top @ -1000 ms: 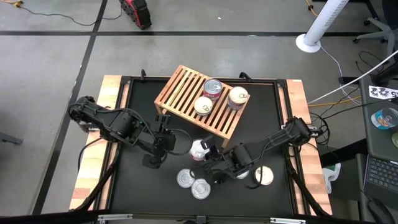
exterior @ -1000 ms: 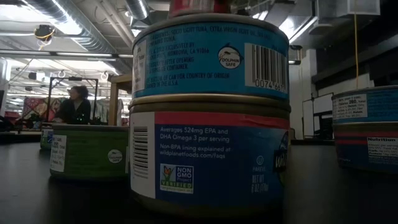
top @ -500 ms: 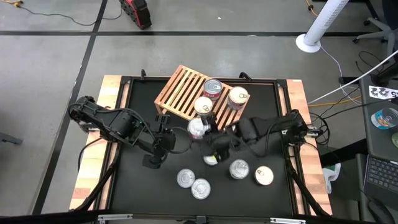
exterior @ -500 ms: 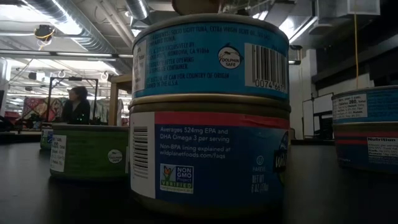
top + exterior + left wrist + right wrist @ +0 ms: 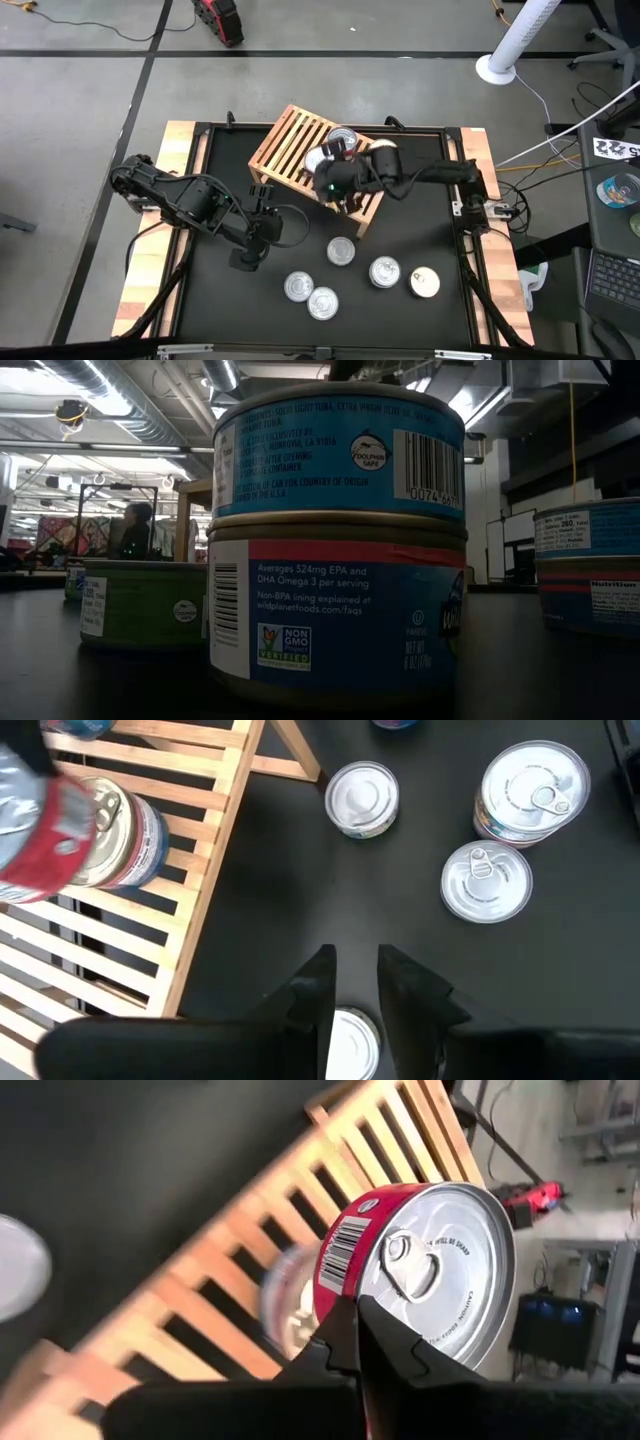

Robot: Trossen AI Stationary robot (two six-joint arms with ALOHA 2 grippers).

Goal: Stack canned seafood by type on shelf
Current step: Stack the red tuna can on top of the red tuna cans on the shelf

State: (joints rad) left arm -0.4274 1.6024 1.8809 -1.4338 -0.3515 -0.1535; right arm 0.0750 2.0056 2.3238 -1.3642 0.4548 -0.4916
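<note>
High view: right gripper (image 5: 322,168) clamped on red-labelled tin (image 5: 420,1275) above wooden slat shelf (image 5: 285,145); left gripper (image 5: 268,200) beside shelf, jaws slightly apart, empty.

held can (image 5: 400,1270): red label, silver lid | shelf (image 5: 290,145): light wood slats | table (image 5: 420,220): black

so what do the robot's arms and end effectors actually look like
Both arms are dark, nearly black, jointed links with black cables looping beside them. The left end effector ends in two slim, black, tapered fingers. The right end effector shows the same matte black, angular fingers. No markings are readable.
</note>
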